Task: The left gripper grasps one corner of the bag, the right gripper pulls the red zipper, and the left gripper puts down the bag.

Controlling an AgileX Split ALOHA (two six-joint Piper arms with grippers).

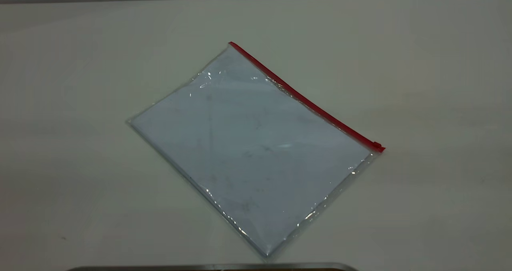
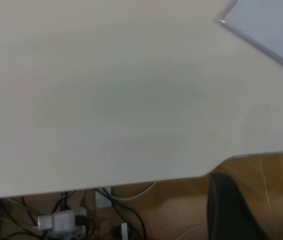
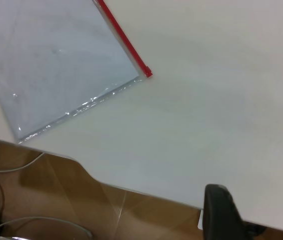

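The bag [image 1: 252, 151] lies flat on the white table [image 1: 80, 83], turned diagonally. Its red zipper [image 1: 304, 99] runs along the far right edge, with the small slider tab [image 1: 377, 145] at the right-hand corner of the bag [image 1: 380, 149]. Neither gripper shows in the exterior view. In the left wrist view my left gripper [image 2: 261, 210] hangs open beyond the table edge, far from an all-clear part of the bag [image 2: 266, 25]. The right wrist view shows my right gripper [image 3: 259, 215] open over the table edge, well away from the bag [image 3: 56, 65] and the red zipper [image 3: 124, 40].
A grey metal edge [image 1: 208, 268] runs along the near side of the table. Below the table edge [image 2: 106, 182] hang cables and a power strip [image 2: 61, 220] over a wooden floor [image 3: 56, 200].
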